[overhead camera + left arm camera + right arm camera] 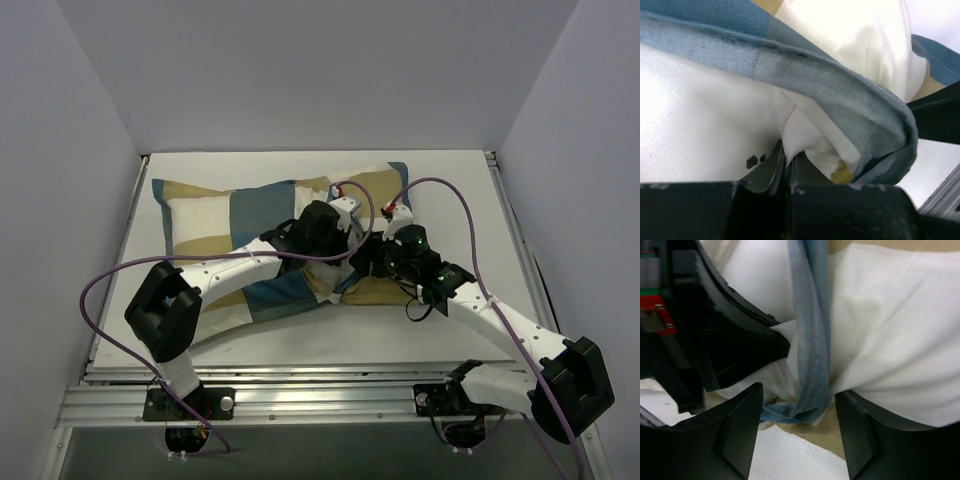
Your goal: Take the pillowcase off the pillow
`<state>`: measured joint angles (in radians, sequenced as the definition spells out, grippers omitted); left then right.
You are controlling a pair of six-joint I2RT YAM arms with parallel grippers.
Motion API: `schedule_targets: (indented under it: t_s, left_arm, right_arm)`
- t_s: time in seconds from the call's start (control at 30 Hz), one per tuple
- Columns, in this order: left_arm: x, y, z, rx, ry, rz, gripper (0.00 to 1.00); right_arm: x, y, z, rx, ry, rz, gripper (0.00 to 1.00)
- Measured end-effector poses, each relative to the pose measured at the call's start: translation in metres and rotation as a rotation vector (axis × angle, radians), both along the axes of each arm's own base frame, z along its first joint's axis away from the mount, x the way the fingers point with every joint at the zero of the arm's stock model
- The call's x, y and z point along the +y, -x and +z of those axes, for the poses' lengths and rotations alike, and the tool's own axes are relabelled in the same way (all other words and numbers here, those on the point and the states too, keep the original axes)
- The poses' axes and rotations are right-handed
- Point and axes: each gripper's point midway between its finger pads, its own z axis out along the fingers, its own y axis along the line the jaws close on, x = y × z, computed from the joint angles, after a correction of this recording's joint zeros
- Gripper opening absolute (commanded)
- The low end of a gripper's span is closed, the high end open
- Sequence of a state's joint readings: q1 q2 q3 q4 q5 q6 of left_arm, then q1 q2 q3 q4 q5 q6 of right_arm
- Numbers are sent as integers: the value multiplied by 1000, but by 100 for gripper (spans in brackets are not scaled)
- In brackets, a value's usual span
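The patchwork pillowcase [250, 215] lies across the table with the pillow inside it, its open end at the right between my two grippers. My left gripper [342, 232] is at that opening. In the left wrist view it [785, 156] is shut on a fold of the plain white pillow [705, 125], beside some dark specks, under the pillowcase's blue edging [830, 85]. My right gripper [374, 258] is close beside it. In the right wrist view it [799, 392] is open, its fingers [742, 430] either side of the bunched blue edging [812, 365], with white pillow [890, 330] behind.
The white table [300, 345] is walled at the back and both sides. A metal rail [300, 395] runs along its near edge. Purple cables [450, 195] loop over both arms. The left gripper's black body [715, 340] sits close to the right gripper's left finger.
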<state>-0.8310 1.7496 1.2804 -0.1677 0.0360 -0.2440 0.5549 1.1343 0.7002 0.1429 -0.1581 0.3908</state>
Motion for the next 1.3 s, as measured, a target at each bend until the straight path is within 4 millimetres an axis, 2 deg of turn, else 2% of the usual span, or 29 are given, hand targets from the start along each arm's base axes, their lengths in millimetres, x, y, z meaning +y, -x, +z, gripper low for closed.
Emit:
schedule_targets:
  t_s: [0.07, 0.2, 0.27, 0.3, 0.43, 0.6, 0.67, 0.7, 0.8, 0.9, 1.03, 1.1, 1.2, 1.3]
  left_arm:
    - [-1, 3, 1, 15, 7, 16, 2]
    - [-1, 7, 0, 43, 16, 38, 2]
    - [-1, 8, 1, 52, 21, 46, 2]
    - [0, 9, 2, 56, 25, 50, 2]
    - [4, 16, 3, 64, 29, 55, 2]
    - [13, 27, 8, 71, 40, 65, 2]
    - [16, 29, 8, 73, 42, 69, 2]
    - [18, 30, 8, 74, 42, 71, 2]
    - [22, 34, 10, 79, 46, 77, 2]
    - [26, 39, 14, 83, 60, 84, 2]
    - [34, 49, 24, 88, 93, 93, 2]
    - [37, 56, 34, 92, 127, 91, 2]
    - [48, 66, 46, 99, 173, 97, 2]
    - [67, 74, 55, 105, 208, 129, 2]
  right_arm:
    - [7, 3, 3, -12, 15, 0, 60]
    - [11, 5, 7, -37, 54, -26, 61]
    - [9, 4, 5, -44, 76, -58, 58]
    - [5, 2, 3, -44, 90, -87, 52]
    - [-14, -8, -3, -52, 147, -204, 39]
    - [-24, -14, -10, -50, 179, -272, 29]
    - [-24, -15, -12, -46, 179, -284, 19]
    - [-25, -16, -14, -41, 181, -295, 10]
    - [-27, -18, -19, -26, 181, -317, 0]
    - [-37, -25, -19, -7, 154, -359, 0]
    - [-67, -36, -23, 46, 106, -444, 0]
    - [-76, -37, -25, 78, 70, -455, 0]
    - [-77, -36, -24, 123, 0, -434, 0]
    - [-65, -30, -24, 168, -64, -376, 0]
